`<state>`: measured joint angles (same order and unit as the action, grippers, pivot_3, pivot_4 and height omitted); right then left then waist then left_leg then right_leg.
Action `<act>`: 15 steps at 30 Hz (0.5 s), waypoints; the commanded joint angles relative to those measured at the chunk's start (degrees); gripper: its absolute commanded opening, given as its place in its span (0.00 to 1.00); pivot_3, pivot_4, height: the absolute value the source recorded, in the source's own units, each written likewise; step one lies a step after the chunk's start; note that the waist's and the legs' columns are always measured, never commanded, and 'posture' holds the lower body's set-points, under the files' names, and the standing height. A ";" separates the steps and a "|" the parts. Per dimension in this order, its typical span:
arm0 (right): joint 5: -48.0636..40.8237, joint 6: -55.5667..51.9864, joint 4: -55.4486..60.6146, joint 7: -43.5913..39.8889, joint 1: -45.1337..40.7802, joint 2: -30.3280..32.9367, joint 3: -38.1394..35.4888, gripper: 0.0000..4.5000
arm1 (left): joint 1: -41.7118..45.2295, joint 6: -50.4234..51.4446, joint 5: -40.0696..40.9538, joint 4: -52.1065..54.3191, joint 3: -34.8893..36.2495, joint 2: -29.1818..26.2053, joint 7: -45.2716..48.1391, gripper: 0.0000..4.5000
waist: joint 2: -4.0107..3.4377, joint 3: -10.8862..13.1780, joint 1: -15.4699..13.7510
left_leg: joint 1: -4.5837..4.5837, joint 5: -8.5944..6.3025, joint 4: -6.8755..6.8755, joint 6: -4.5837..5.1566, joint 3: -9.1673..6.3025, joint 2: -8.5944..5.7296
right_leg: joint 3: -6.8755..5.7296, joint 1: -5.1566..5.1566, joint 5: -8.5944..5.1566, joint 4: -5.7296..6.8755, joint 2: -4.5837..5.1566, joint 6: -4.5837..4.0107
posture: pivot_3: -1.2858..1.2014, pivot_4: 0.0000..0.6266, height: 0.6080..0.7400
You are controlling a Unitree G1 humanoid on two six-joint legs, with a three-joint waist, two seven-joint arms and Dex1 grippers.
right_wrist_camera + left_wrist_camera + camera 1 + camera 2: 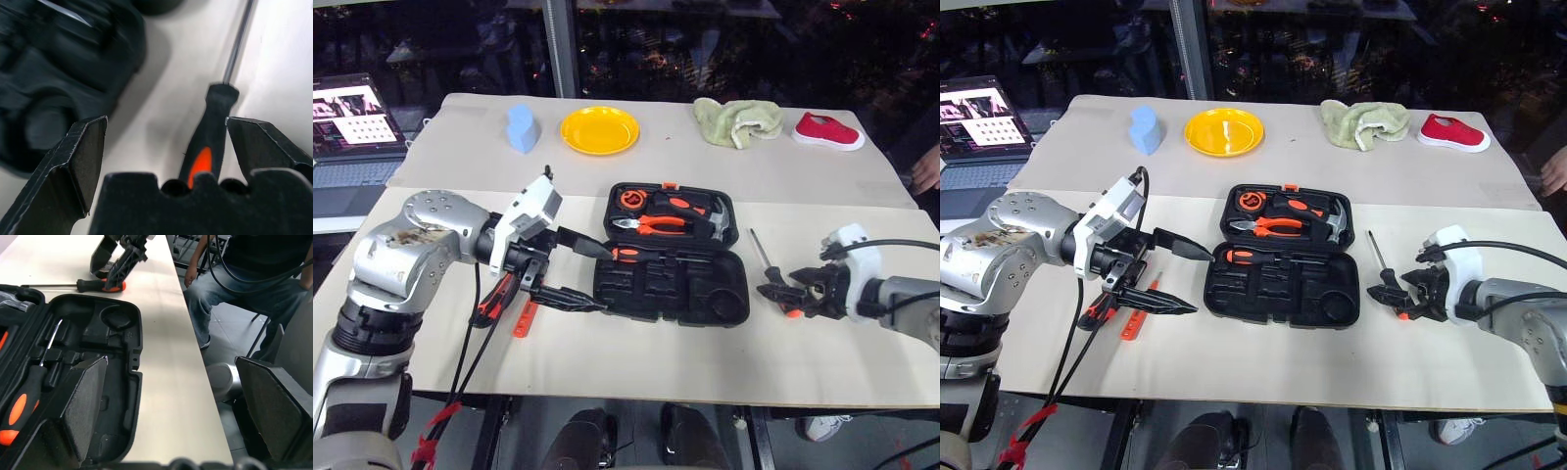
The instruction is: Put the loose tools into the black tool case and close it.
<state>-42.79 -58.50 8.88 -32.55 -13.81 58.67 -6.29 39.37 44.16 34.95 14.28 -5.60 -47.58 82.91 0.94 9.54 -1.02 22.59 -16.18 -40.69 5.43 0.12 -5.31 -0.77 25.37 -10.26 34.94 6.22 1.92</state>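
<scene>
The black moulded-plastic hinged tool case lies open mid-worktop, recesses up for loading. Left of it, the left end effector hangs wide open and empty over its near-left corner; two orange-handled loose tools lie beyond. Right of the case, the right end effector, spread and empty, straddles a black-and-orange-handled screwdriver, apparently lining up a grasp, as its wrist view shows. The left wrist view shows one screwdriver seated in the case.
</scene>
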 commanded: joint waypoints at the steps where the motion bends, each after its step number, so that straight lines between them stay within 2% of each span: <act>1: 2.44 -2.05 -1.63 -1.44 -3.11 0.02 1.27 1.00 | 0.20 -0.58 0.94 2.07 1.22 -1.07 -0.80 0.99 | 0.00 0.00 0.10 | 0.00 0.00 -0.01 0.00 0.01 0.00 | 0.00 -0.01 0.00 0.00 0.00 0.00 | 0.52 0.24 1.00; 4: 4.11 -2.60 -2.65 -2.57 -3.82 -0.55 3.25 1.00 | 0.02 -0.84 1.01 2.19 1.35 -1.22 -1.29 0.99 | 0.00 0.00 0.23 | 0.00 0.00 -0.01 -0.01 0.00 0.00 | 0.02 -0.03 0.00 0.02 0.00 0.00 | 0.52 0.24 1.00; 5: 4.47 -2.65 -2.89 -2.90 -3.88 -0.88 3.52 0.89 | 0.04 -0.92 1.03 2.17 1.33 -1.24 -1.39 1.00 | 0.00 0.00 0.23 | -0.01 0.00 -0.01 -0.01 -0.01 0.00 | 0.02 -0.04 0.00 0.02 0.00 0.00 | 0.52 0.24 1.00; 7: 5.32 -2.65 -3.38 -3.27 -3.90 -1.74 3.73 0.79 | 0.31 -1.00 1.01 1.99 1.15 -1.16 -1.58 1.00 | 0.00 0.00 0.23 | -0.03 0.03 -0.02 -0.05 -0.03 0.00 | 0.03 -0.06 0.01 0.07 0.00 -0.01 | 0.52 0.24 1.00; 11: 7.36 -2.47 -3.53 -2.98 -3.76 -2.81 3.80 0.45 | 0.95 -1.68 0.51 1.17 0.53 -1.00 -1.40 1.00 | 0.00 0.00 0.29 | -0.13 0.09 -0.04 -0.14 -0.02 0.01 | 0.03 -0.14 0.10 0.11 -0.03 -0.04 | 0.52 0.24 1.00; 12: 8.12 -1.81 -3.45 -2.66 -3.63 -3.03 3.48 0.41 | 1.15 -1.95 0.34 0.91 0.37 -0.92 -1.29 1.00 | 0.00 0.00 0.29 | -0.15 0.09 -0.04 -0.14 -0.02 0.01 | 0.03 -0.15 0.10 0.11 -0.04 -0.04 | 0.52 0.24 1.00; 14: 8.85 -1.52 -3.55 -1.61 -3.54 -3.72 1.86 0.25 | 1.70 -2.39 0.06 0.28 0.09 -0.72 -1.03 1.00 | 0.01 0.00 0.32 | -0.18 0.09 -0.04 -0.14 -0.02 0.01 | 0.02 -0.17 0.10 0.11 -0.05 -0.04 | 0.52 0.24 1.00; 15: 9.00 -1.76 -3.49 -1.17 -3.44 -4.03 0.85 0.23 | 1.97 -2.57 -0.07 -0.04 -0.05 -0.63 -0.90 1.00 | 0.01 0.00 0.37 | -0.18 0.09 -0.04 -0.14 -0.02 0.01 | 0.01 -0.19 0.10 0.11 -0.06 -0.04 | 0.52 0.24 1.00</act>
<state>-34.52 -60.88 4.89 -34.43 -17.13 54.82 -2.85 39.57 42.89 34.84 14.14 -5.92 -47.99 81.69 0.94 9.54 -0.65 22.41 -16.09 -40.73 5.29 0.13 -5.29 -0.76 25.21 -10.15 35.04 6.15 1.91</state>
